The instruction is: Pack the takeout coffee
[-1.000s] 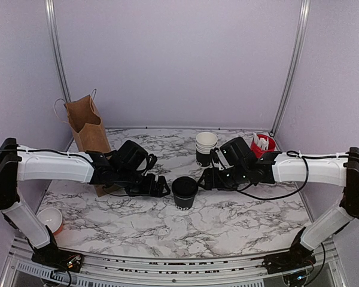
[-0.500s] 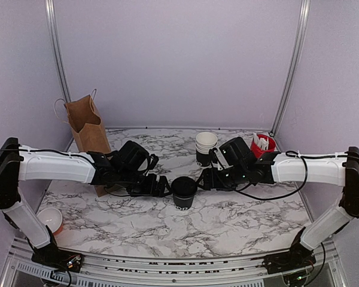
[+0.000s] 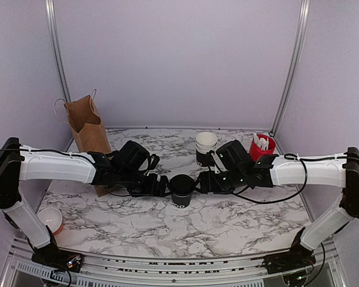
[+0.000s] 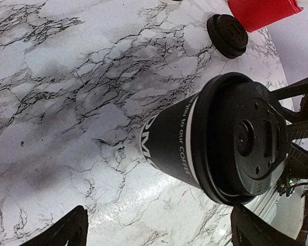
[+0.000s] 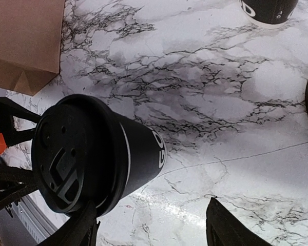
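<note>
Okay, left gripper (image 4: 161, 233): both black fingers (image 4: 66, 231) are spread wide with nothing pinched, tips low in the left wrist view and bare table between them. Right gripper (image 5: 151, 228): fingers (image 5: 228, 228) also spread, less wide, nothing clamped. One of its fingers sits just under the lid's edge in the right wrist view; cannot tell if they touch.

Ahead of both pairs of tips stands the small black paper cup (image 3: 181, 192) with white lettering on its side. It is upright on the white marble-pattern tabletop (image 3: 239, 221), with the round black plastic lid (image 4: 246, 141) seated on it. From the top camera the cup is at mid-table between the two grippers. The left gripper is just beside it on its left, the right gripper just beside it on its right, both low and level.

Behind the cup toward the back, near the right arm's wrist, is a stack of white-rimmed nested paper cups (image 3: 206, 143) with a black base. Right of that is a red cup holding white sticks (image 3: 262, 145). A small stack of flat black lids (image 4: 227, 35) lies on the table just beside the red cup, seen from the left wrist.

A brown paper bag with handles (image 3: 85, 125) stands open at the back left corner, behind the left arm and well apart from the cup. A small white bowl (image 3: 49, 218) sits at the near left edge by the left arm's base.
</note>
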### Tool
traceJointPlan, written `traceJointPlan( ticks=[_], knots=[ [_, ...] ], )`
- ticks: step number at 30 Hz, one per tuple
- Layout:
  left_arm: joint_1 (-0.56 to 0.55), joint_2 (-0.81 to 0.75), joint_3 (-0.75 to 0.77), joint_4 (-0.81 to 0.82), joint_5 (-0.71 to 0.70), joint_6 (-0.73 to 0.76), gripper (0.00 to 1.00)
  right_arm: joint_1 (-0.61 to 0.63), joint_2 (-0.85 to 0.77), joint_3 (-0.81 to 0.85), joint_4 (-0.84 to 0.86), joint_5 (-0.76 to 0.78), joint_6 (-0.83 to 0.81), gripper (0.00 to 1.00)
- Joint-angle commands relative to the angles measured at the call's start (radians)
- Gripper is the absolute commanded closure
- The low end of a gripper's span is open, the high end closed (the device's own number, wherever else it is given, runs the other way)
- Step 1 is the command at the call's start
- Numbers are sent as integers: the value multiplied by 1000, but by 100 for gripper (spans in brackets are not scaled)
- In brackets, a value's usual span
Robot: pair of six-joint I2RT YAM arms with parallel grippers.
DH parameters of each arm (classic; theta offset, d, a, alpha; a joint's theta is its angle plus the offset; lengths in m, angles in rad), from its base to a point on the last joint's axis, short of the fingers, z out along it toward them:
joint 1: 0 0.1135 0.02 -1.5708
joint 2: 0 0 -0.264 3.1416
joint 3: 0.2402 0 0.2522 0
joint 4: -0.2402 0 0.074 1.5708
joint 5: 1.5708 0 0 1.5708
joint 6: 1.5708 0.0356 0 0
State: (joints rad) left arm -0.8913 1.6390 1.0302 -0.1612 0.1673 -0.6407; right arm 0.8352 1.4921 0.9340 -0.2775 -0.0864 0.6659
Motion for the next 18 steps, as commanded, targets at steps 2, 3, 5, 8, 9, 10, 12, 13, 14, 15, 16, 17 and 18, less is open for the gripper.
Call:
traceJointPlan(
  ticks=[2, 3, 5, 8, 9, 10, 12, 13, 14, 15, 16, 17, 18],
  knots=[
    [-5, 3, 25, 15, -2, -6, 2, 48, -1, -1, -16, 8, 13, 30],
    [-5, 1, 26, 16, 0, -7, 3, 50, 0, -1, -17, 11, 15, 30],
    [-5, 6, 30, 15, -3, -3, 3, 53, 0, -1, -19, 13, 16, 30],
    [-5, 23, 22, 14, -11, -1, 3, 53, 0, 0, -16, 13, 18, 30],
    [-5, 27, 16, 14, -18, -2, 2, 54, 3, 1, -17, 13, 18, 30],
    [-3, 32, 11, 14, -21, -5, 2, 54, 3, 2, -18, 14, 18, 30],
    [-3, 37, 4, 14, -25, -8, 3, 54, 0, 5, -22, 18, 17, 30],
    [-3, 38, 1, 14, -27, -9, 3, 56, -3, 5, -24, 19, 17, 30],
    [-2, 40, 0, 13, -30, -8, 2, 56, -5, 6, -25, 21, 16, 30],
    [-1, 39, -1, 14, -29, -8, 3, 56, -8, 8, -27, 24, 15, 30],
    [0, 37, -2, 14, -30, -8, 3, 56, -9, 15, -31, 28, 13, 30],
    [-1, 33, -1, 14, -30, -9, 2, 56, -11, 21, -37, 32, 9, 30],
    [0, 29, -1, 13, -28, -6, 3, 56, -14, 28, -42, 36, 6, 30]
  ],
)
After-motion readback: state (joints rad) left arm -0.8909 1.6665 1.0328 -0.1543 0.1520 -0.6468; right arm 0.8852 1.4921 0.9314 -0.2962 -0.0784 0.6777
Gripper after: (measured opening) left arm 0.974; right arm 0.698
